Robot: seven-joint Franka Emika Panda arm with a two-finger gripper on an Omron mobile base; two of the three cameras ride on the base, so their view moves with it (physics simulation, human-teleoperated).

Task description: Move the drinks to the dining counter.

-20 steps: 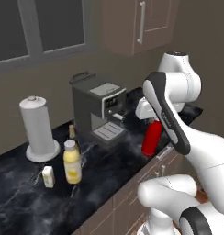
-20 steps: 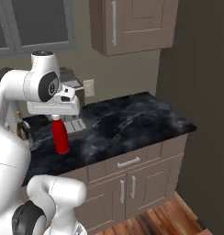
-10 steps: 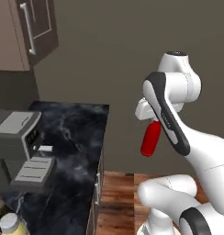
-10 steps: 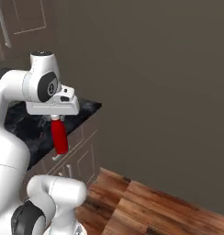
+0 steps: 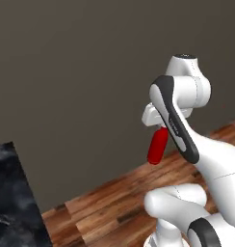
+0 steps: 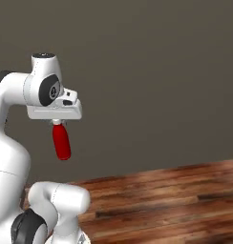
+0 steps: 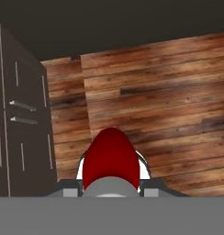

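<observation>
One of the drinks, a red bottle (image 5: 158, 145), hangs neck-up from my gripper (image 5: 161, 126), which is shut on its top. In the right base view the red bottle (image 6: 61, 142) dangles under the gripper (image 6: 57, 123), high above the wooden floor. The hand view looks straight down the red bottle (image 7: 111, 158), clamped in the gripper (image 7: 111, 184). The dining counter is out of view.
A plain dark wall (image 6: 152, 71) stands ahead, with wooden floor (image 6: 175, 190) below it. A corner of black marble worktop (image 5: 13, 202) shows at the lower left. Under the hand, dark cabinet fronts with bar handles (image 7: 19, 119) border the floor.
The whole picture has swung: the base has turned, so the worktop and coffee machine slid off to the left, giving way to wall and floor. The bottle stays held in the gripper.
</observation>
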